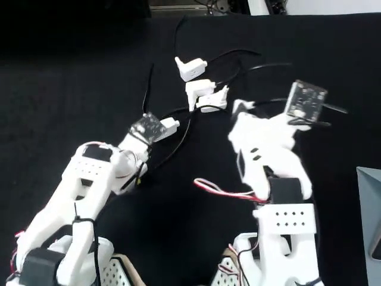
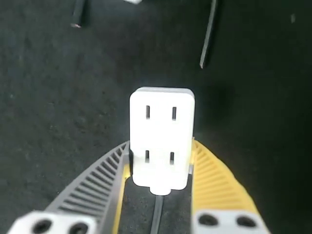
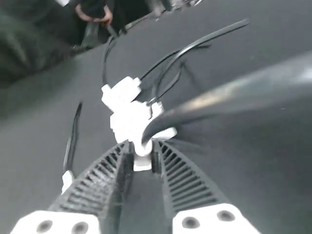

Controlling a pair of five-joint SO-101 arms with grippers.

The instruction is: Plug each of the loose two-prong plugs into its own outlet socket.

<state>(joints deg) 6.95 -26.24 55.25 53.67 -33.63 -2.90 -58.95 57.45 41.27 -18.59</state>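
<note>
Left wrist view is the clearest: the left gripper (image 2: 160, 148) is clamped on the outlet socket (image 2: 162, 122), a smooth white plastic block with rounded corners and two pairs of narrow slots in its face. The grey finger (image 2: 102, 178) and its yellow partner are both ribbed like a comb, and a thin dark cord drops out of the socket's base between them. The socket stands upright over the black cloth (image 2: 44, 97), which looks matte and slightly fuzzy.

Right wrist view has the right gripper (image 3: 142, 145) pinched onto a small white plug (image 3: 142, 161) — can't make out its prongs — with a black cable (image 3: 204, 97) curving away from it. Just past the plug sit three more white pieces (image 3: 124, 105), touching each other, each trailing a thin glossy cord.

High view gives the layout the wrist cams miss — chunky white arm shells, the held socket just left of the white pieces strung across mid-table, black cords looping between them, and a red-and-white wire bundle (image 1: 220, 189) beside the right arm.
</note>
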